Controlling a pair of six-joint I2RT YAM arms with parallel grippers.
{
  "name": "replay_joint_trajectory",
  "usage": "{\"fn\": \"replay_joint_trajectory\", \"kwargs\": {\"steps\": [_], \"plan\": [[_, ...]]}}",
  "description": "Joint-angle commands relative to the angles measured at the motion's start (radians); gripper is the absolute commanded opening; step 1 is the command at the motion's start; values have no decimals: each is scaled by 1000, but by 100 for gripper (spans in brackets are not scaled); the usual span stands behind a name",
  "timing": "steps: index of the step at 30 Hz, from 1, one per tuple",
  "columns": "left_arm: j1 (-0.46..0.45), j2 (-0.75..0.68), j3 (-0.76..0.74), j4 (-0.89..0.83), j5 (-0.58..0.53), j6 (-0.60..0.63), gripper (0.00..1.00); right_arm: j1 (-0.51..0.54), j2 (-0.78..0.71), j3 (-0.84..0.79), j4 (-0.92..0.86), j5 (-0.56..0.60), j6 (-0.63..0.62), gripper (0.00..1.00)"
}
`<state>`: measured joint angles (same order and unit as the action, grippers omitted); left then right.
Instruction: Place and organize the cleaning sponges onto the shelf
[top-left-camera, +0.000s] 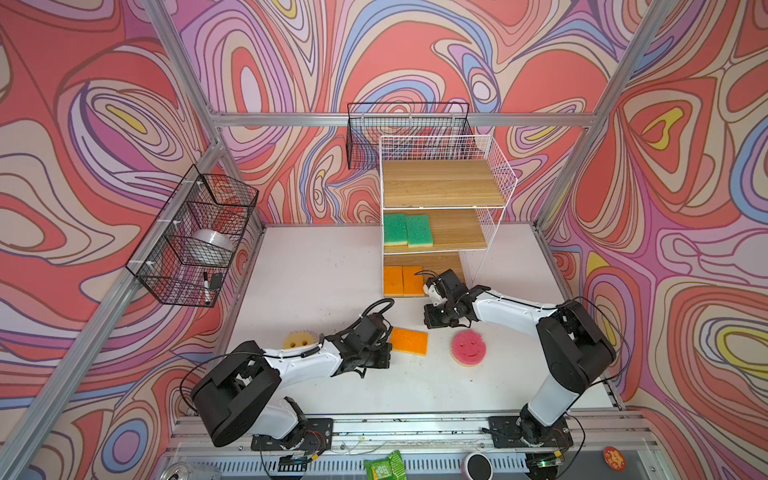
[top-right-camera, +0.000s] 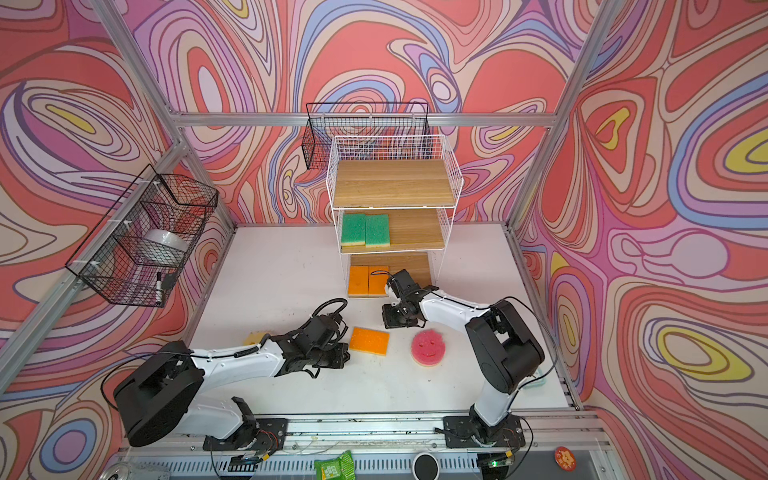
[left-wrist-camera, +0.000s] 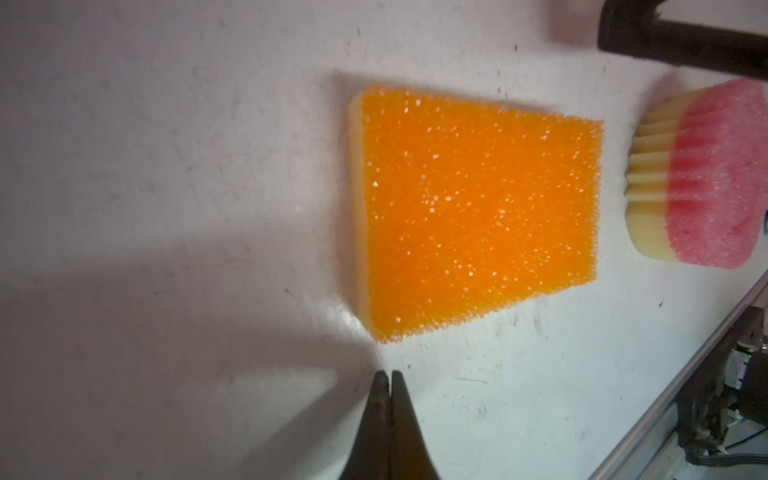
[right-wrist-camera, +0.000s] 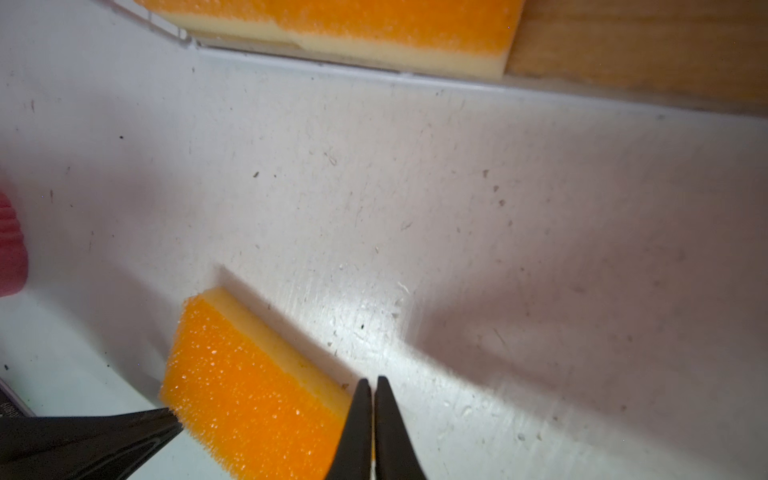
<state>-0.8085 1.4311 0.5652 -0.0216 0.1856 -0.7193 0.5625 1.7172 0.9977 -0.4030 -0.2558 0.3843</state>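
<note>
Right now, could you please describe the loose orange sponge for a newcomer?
From the white wire shelf, come forward onto the table. The orange sponge lies flat beside a round pink one; it is the only rectangular sponge off the shelf.

My left arm (top-left-camera: 299, 361) and right arm (top-left-camera: 511, 314) match: white shells, bulky black joints, black cables; a ribbed black hose (top-left-camera: 372, 305) tops the left wrist; the left end effector (left-wrist-camera: 384, 382) and right end effector (right-wrist-camera: 372, 386) taper to dark points

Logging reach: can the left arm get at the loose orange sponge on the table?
Probably yes: the left gripper sits close by the orange sponge, nothing between them, though its shut jaws must open first.
</note>
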Motion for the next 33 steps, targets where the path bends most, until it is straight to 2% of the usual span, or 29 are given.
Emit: {"fn": "replay_joint_trajectory", "kwargs": {"steps": [1,5,13,17,20,21,23,26,27,28,33], "plan": [[-1,47,49,36,-28,-5,1,2,8,-36,44,-34,24,5],[-1,106,81,63,-18,-3,0,2,-11,-61,43,-39,24,3],[12,154,136,95,-68,3,2,18,-107,-154,53,-62,61,2],[24,175,172,94,-67,16,3,27,-134,-180,55,-27,90,4],[32,166,173,89,-74,20,7,28,-153,-177,43,3,97,6],[36,158,171,88,-72,20,10,27,-159,-174,38,9,99,9],[43,133,164,77,-66,22,19,27,-172,-164,17,38,99,22],[42,63,144,38,-88,34,38,32,-196,-153,-20,100,99,49],[43,29,133,23,-100,39,45,42,-207,-151,-31,123,100,62],[43,-7,121,3,-114,44,51,60,-217,-145,-45,159,102,68],[47,-204,60,-97,-177,61,81,200,-265,-131,-51,304,108,82]]}}
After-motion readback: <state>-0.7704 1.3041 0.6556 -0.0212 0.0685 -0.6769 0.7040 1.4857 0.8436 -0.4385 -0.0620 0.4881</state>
